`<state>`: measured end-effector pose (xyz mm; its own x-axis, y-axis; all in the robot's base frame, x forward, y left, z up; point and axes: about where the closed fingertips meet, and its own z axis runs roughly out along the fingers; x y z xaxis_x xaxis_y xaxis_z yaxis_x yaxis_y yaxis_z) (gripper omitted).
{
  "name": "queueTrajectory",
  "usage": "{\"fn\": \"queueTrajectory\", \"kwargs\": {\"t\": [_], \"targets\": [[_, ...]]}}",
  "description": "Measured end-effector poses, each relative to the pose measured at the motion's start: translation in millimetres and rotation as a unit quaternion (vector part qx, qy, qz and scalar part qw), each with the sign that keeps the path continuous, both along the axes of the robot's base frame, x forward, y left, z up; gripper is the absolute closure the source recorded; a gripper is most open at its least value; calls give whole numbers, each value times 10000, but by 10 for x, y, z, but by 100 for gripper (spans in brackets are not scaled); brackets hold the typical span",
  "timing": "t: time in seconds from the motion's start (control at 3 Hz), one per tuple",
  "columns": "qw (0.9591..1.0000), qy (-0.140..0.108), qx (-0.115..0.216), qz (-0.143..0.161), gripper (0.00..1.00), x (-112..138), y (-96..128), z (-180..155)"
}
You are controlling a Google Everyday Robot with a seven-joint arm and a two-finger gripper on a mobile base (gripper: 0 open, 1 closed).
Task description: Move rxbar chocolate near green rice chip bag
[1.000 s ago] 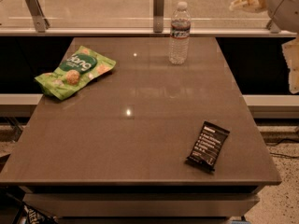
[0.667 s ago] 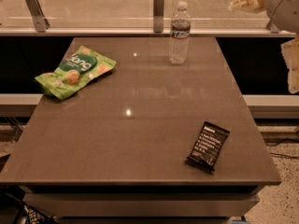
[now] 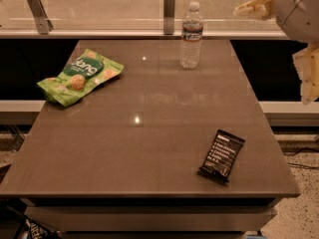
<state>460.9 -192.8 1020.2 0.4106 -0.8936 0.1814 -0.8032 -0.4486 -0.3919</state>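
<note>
The rxbar chocolate [image 3: 222, 156], a small black wrapper with white text, lies flat near the front right corner of the brown table [image 3: 149, 143]. The green rice chip bag [image 3: 79, 76] lies at the table's back left, far from the bar. My gripper [image 3: 271, 55] hangs in the air at the upper right, past the table's right edge and well above and behind the bar. It is open and empty, with one pale finger [image 3: 254, 6] pointing left and the other [image 3: 310, 76] pointing down.
A clear water bottle [image 3: 191, 35] stands upright at the back middle of the table. A glass railing with metal posts [image 3: 169, 11] runs behind the table. The floor shows past the right edge.
</note>
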Motion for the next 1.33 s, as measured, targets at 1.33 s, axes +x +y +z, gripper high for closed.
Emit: {"fn": "queueTrajectory", "kwargs": {"t": [1.33], "targets": [[9883,560,-452,1342,0,-84,182,-632]]}}
